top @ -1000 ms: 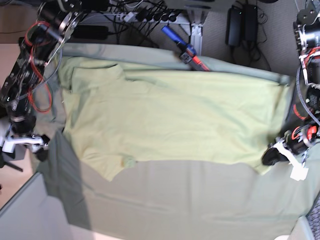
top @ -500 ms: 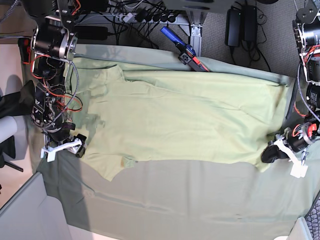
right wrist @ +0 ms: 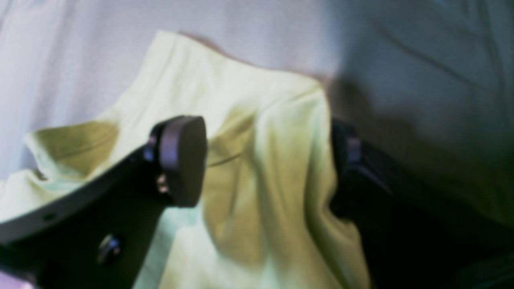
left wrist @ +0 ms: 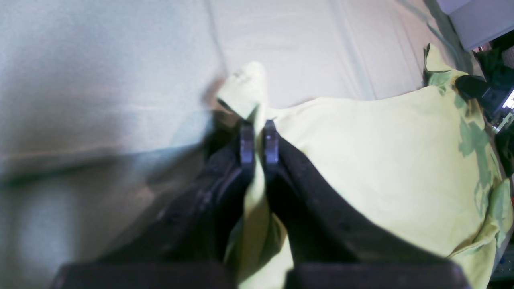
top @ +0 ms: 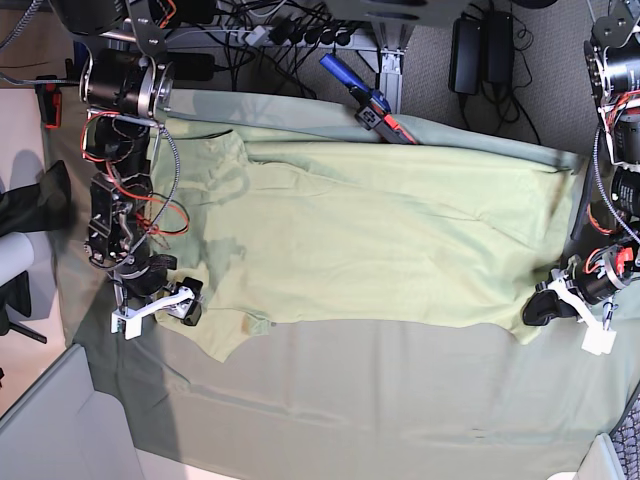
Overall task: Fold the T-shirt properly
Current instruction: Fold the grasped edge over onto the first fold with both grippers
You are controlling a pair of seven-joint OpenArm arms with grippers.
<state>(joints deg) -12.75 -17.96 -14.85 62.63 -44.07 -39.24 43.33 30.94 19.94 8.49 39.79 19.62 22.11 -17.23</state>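
T-shirt (top: 380, 250) is lying flat; left gripper (left wrist: 257, 134) is pinching its 3 o'clock hem corner, right gripper (right wrist: 265, 160) is gaping wide around its 9 o'clock sleeve.

Plain pale yellow-green T-shirt (top: 380, 250) on duller grey-green table cloth (top: 400, 400); black jaws.

Base view looks down from overhead; both wrist views sit close over the T-shirt (top: 380, 250).
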